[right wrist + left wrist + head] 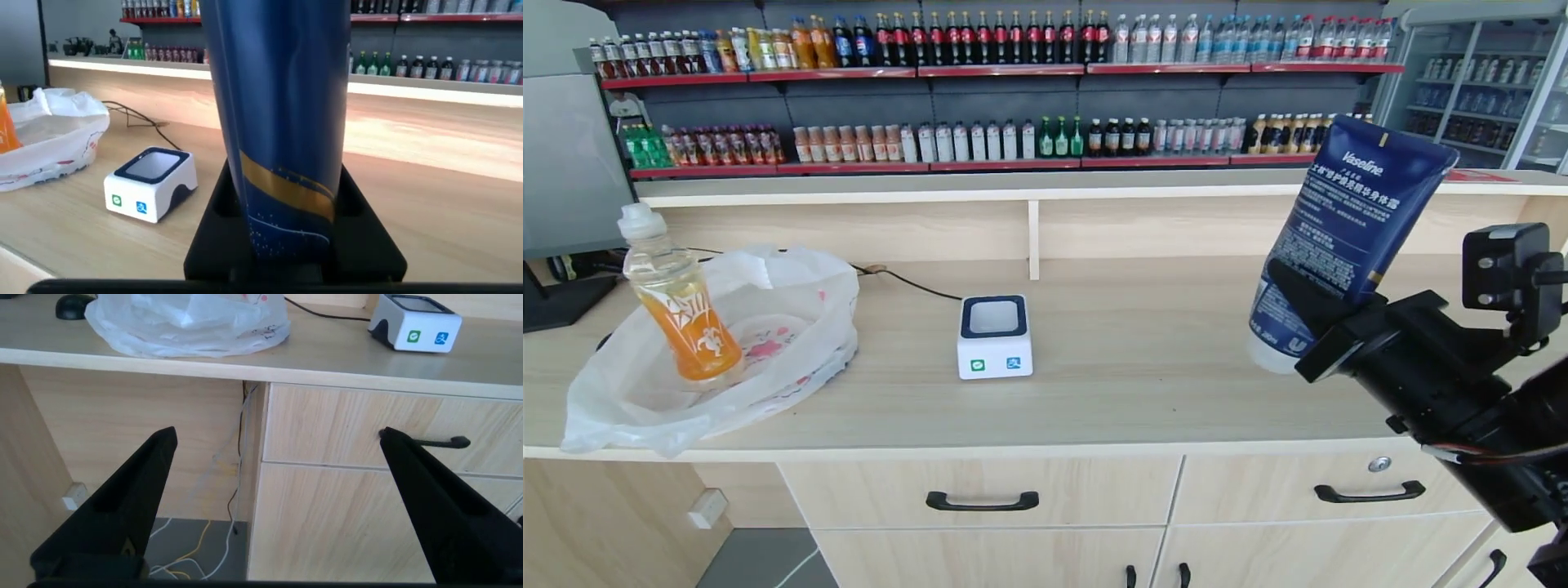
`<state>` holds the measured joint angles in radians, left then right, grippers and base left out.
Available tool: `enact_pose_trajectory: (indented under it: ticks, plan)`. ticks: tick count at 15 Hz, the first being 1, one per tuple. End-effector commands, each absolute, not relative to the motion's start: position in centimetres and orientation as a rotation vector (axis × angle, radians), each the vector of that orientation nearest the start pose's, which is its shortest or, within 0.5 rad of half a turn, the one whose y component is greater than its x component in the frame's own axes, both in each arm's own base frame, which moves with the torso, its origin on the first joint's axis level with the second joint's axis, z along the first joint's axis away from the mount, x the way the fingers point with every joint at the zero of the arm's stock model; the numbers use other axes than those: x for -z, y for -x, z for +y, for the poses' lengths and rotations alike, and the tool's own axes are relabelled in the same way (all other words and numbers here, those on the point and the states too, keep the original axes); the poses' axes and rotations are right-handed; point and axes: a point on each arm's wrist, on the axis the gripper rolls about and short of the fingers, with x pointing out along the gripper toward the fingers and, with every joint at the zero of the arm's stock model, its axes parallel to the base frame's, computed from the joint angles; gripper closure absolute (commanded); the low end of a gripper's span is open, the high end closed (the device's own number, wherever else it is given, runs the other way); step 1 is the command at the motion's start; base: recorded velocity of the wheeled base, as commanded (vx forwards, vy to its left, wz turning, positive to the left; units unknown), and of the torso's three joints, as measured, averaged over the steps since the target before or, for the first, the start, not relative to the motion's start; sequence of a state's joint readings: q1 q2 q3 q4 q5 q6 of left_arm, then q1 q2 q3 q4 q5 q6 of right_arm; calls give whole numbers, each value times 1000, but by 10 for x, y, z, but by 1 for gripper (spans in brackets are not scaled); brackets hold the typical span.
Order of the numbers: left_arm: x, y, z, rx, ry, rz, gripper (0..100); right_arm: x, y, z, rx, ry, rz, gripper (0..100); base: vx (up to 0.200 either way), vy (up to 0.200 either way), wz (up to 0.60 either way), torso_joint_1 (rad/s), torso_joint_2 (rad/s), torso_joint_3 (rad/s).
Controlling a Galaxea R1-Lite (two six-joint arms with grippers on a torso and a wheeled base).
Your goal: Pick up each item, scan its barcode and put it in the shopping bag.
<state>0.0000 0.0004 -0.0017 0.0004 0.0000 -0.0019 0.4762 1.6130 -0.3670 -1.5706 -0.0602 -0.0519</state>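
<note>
My right gripper (1319, 314) is shut on a blue lotion tube (1347, 229), held cap-down just above the counter at the right. In the right wrist view the lotion tube (282, 122) rises between the black fingers (214, 204). The white barcode scanner (994, 336) sits mid-counter, well to the left of the tube; the scanner (151, 184) has its window facing up. A white plastic shopping bag (792, 286) lies open at the left with an orange drink bottle (678, 298) standing in it. My left gripper (278, 502) hangs open below the counter edge, in front of the cabinet.
A black cable (907, 282) runs along the counter from the bag toward the scanner. A raised wooden ledge (1029, 196) backs the counter, with drink shelves (980, 73) beyond. Drawers with black handles (982, 501) sit below the counter front.
</note>
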Motion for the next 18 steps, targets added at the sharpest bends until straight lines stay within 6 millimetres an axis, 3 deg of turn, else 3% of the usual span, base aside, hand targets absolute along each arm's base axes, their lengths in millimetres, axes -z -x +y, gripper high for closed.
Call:
enact_pose_trajectory:
  ticks: [1,18]
  plan:
    - [-76,23,0,0,2,0,0,-191,-211,105,-396,-33,-328,100,0,200,0,-7,7,7]
    - [-76,23,0,-2,6,0,0,-185,-203,99,-389,-24,-299,100,0,200,0,2,2,4]
